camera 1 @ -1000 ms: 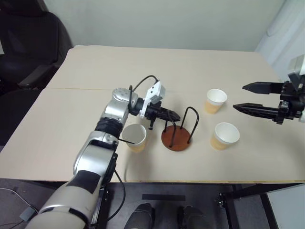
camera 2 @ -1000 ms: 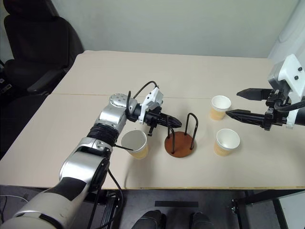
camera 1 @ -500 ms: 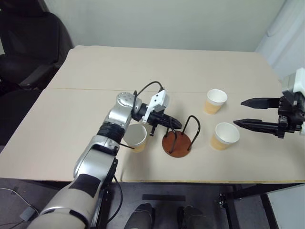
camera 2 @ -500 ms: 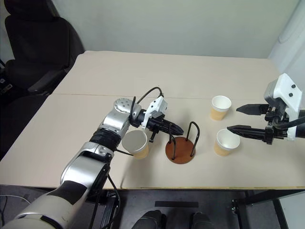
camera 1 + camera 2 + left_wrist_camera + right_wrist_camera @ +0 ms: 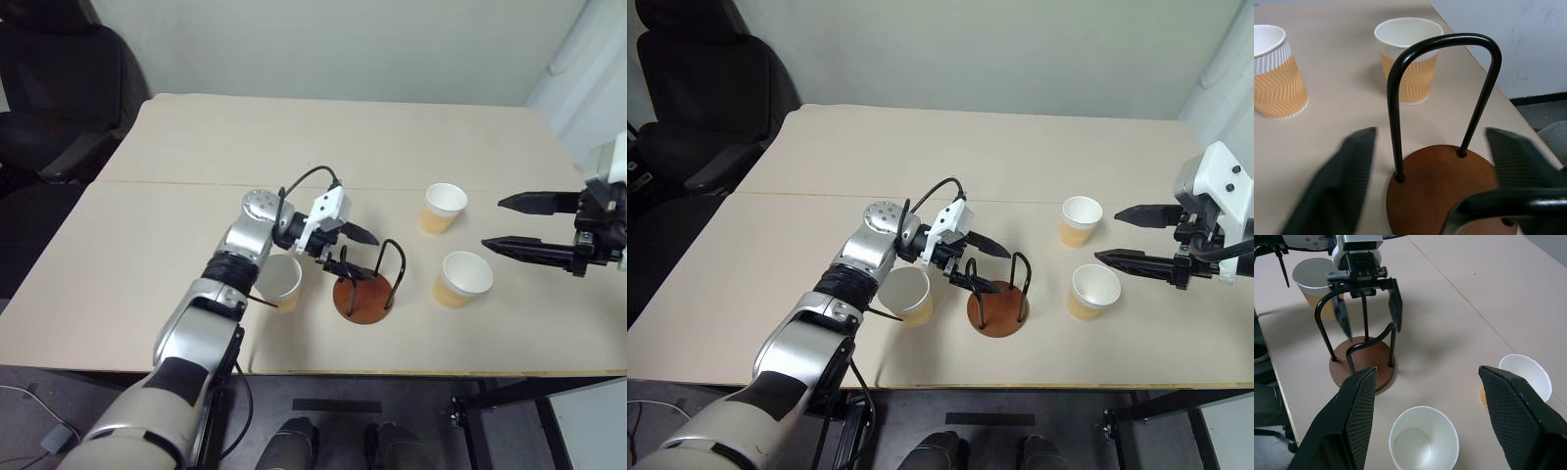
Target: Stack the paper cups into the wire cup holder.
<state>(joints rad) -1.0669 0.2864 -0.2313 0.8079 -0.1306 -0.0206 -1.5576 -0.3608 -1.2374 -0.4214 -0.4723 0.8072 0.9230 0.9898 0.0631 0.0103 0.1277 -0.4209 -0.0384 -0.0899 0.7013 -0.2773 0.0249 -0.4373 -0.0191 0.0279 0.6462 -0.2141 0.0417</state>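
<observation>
Now my left end effector [image 5: 350, 249] stands wide open and empty, straddling the near wire loop of the wire cup holder [image 5: 362, 292], one finger on either side of the wire and clear of it. The holder has no cup in it yet, so I judge the stacking has not begun; this looks like the moment after positioning the holder. My right end effector [image 5: 519, 222] hangs partly open, holding nothing, just beyond two of the paper cups: the nearer cup [image 5: 460, 278] sits below and in front of its fingertips, the farther cup [image 5: 442, 208] just past them. The third cup [image 5: 277, 280] stands under my left wrist, close behind my left fingers. Next, I think, the left must back out without snagging the loop, then one hand takes a cup by its rim. The surface [image 5: 196, 147] around is bare; a black chair [image 5: 54, 98] stands well apart.
</observation>
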